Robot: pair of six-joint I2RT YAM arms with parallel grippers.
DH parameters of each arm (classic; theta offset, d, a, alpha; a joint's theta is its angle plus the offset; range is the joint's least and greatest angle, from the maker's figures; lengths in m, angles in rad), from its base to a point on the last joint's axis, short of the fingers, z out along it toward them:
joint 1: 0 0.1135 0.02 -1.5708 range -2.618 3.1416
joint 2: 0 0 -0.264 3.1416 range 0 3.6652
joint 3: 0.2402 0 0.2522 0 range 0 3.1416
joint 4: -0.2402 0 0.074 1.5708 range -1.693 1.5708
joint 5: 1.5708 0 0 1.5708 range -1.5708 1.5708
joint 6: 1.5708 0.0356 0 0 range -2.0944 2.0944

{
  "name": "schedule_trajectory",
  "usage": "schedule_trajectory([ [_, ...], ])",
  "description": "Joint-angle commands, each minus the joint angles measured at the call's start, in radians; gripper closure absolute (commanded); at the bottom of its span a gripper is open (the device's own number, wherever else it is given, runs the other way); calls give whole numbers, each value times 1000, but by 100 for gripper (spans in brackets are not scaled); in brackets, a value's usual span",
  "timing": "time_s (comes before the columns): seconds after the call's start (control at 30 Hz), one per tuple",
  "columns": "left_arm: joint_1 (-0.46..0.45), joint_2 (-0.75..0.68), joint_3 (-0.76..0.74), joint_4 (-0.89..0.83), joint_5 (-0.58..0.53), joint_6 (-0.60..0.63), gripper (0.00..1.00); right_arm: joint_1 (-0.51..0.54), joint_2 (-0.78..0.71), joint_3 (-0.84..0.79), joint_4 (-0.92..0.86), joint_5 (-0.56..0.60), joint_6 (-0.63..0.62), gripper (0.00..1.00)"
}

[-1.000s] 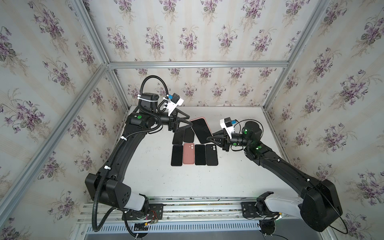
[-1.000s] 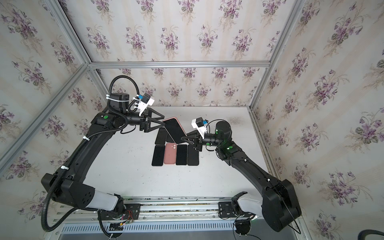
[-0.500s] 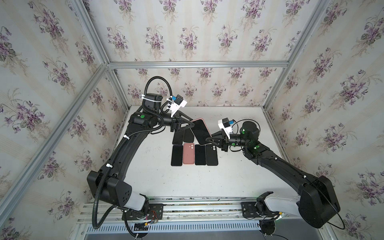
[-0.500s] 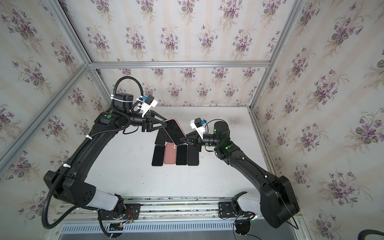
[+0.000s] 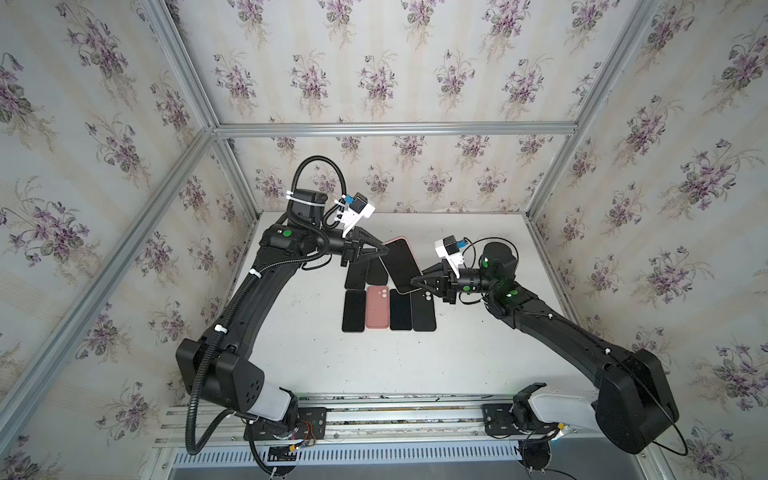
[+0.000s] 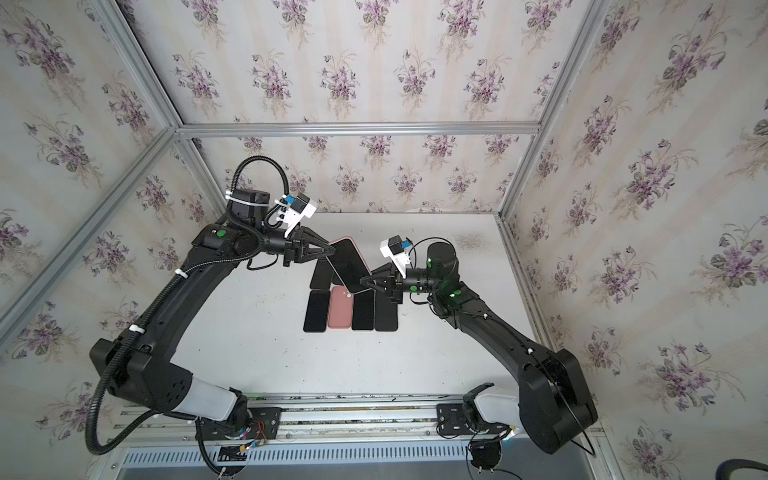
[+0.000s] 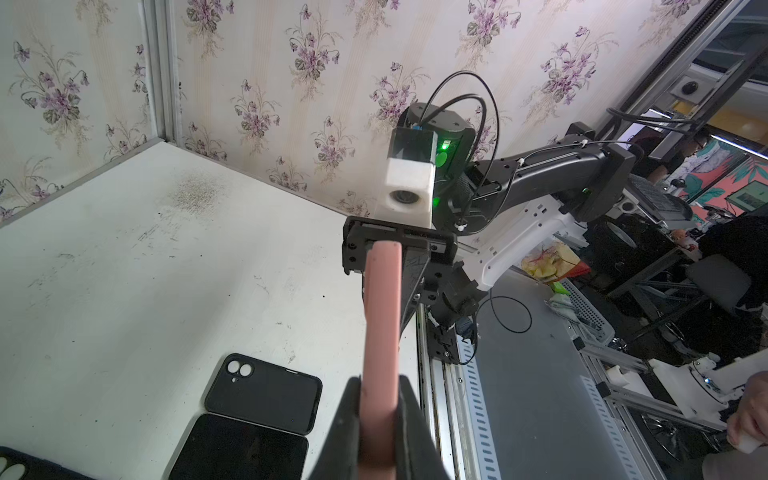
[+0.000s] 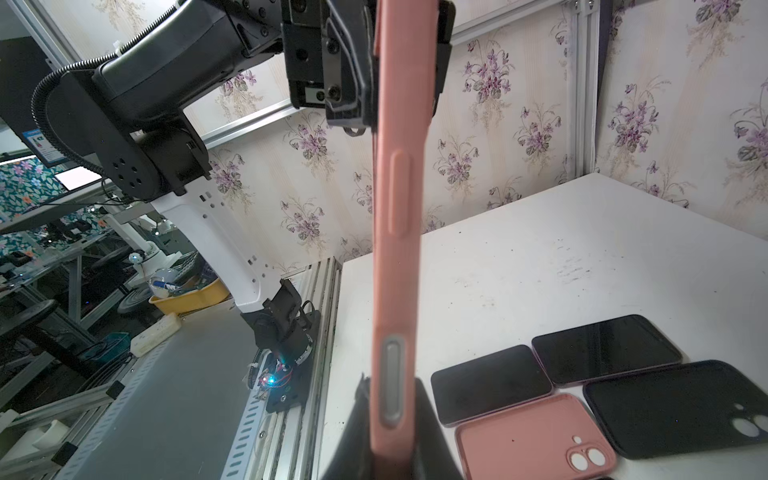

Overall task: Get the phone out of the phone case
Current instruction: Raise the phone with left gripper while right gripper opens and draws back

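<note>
Well, the white table point(image 5: 457, 357) spreads wide beneath both my claws, and above it my left arm point(image 5: 249, 299) and my right arm point(image 5: 561, 328) reach inward until their tips almost face each other. My left claw point(image 5: 386, 250) is clenched on one end of the pink phone case point(image 7: 381, 316). The left wrist view shows its two black fingers point(image 7: 347, 424) pressed against the case's flat faces. My right claw point(image 5: 414, 281) is clamped on the opposite end, and the right wrist view shows its fingers point(image 8: 434, 440) hugging the same pink edge. Between the two claws hangs the phone point(image 5: 400, 262), seated in that case and lifted clear of the table. It is tilted, with its dark screen turned up toward both top views and a thin pink rim showing around it. Below my claws, on the side toward my bases, four flat things lie side by side. They are a black slab point(image 5: 353, 311), a pink cover point(image 5: 377, 306) lying open side up with its camera holes showing, a second black slab point(image 5: 400, 309) and a black cover point(image 5: 423, 309) directly under my right claw. One more dark handset and another black cover lie under my left claw, partly hidden by the held phone. Smallest of all, a raised pink side button point(image 8: 400, 193) and a grey one point(image 8: 392, 378) sit along the case edge just ahead of my right claw.
</note>
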Motion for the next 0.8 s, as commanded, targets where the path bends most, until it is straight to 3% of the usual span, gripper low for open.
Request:
schedule_trajectory([
  [0.0, 5, 1, 19, -14, -18, -56, 98, 0, 0, 33, 52, 88, 34, 58],
  [0.1, 38, 33, 103, -15, -16, -168, 100, 0, -21, 29, 61, 200, 104, 38],
  [0.23, 81, 59, 221, 7, -122, -350, 100, 0, -79, 28, 18, 462, 275, 31],
  [0.33, 107, 53, 256, 106, -220, -597, 100, 1, -116, 68, -73, 620, 431, 29],
  [0.5, 161, -8, 99, 498, -290, -1196, 100, 1, -120, 157, -194, 658, 634, 30],
  [0.6, 151, -58, 14, 565, -378, -1343, 100, 3, -110, 122, -54, 626, 761, 30],
  [0.77, 150, -130, -199, 921, -425, -1664, 100, 49, -70, 108, 54, 625, 834, 31],
])
